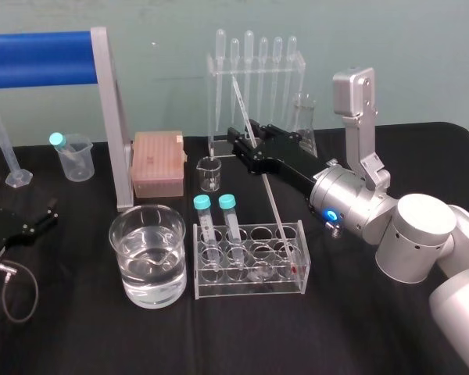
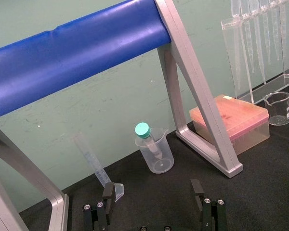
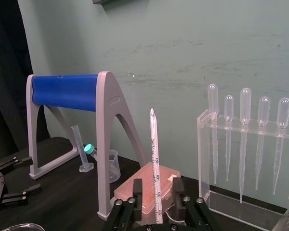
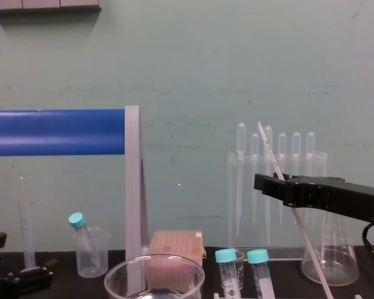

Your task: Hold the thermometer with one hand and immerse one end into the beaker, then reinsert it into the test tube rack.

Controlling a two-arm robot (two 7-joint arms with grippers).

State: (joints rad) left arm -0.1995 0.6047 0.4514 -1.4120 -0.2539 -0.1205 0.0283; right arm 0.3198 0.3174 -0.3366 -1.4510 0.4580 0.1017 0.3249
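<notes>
The thermometer (image 1: 270, 199) leans in the clear test tube rack (image 1: 248, 262), its red tip at the rack's bottom right and its top slanting back and left. My right gripper (image 1: 248, 141) reaches in from the right at the rod's upper half. In the right wrist view the thermometer (image 3: 156, 159) rises between the two fingers (image 3: 137, 190), with a gap on each side, so the gripper (image 3: 156, 190) is open around it. The wide glass beaker (image 1: 148, 254), part full of water, stands left of the rack. My left gripper (image 2: 153, 192) rests open at the table's left edge.
Behind the rack are a small glass beaker (image 1: 209, 173), a pipette stand (image 1: 258, 86), a conical flask (image 1: 303, 117) and a pink tip box (image 1: 158, 162). A blue-roller frame (image 1: 109, 117) rises at the left. Two capped tubes (image 1: 228, 223) stand in the rack.
</notes>
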